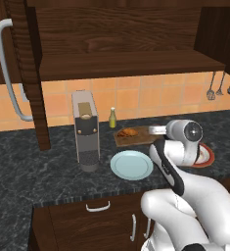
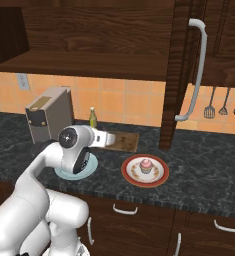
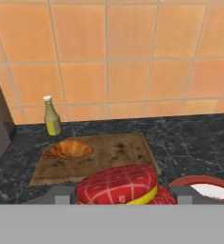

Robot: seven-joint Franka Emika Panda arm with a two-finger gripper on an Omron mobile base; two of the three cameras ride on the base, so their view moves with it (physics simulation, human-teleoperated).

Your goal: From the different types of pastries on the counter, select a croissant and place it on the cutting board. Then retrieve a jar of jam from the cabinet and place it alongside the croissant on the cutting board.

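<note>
Holding the jar of jam (image 3: 118, 185), as far as the blurred bottom of the hand view lets me judge, the end effector (image 3: 118, 200) is closed on its red lid. At 11 o'clock the croissant (image 3: 69, 149) already lies on the cutting board (image 3: 118, 152). Next move: lower the jar onto the bare wood at the croissant's 3 o'clock, above the surface (image 3: 189, 138).

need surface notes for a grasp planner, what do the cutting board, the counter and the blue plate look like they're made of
Cutting board: looks like wood, matte medium brown with darker stains and grain. Counter: seems polished stone, dark grey-black with pale marbled veins. Light-blue plate: probably glazed ceramic, though plastic is possible; smooth, uniform colour, thin raised rim. All rendered, so finishes are a guess.
</note>
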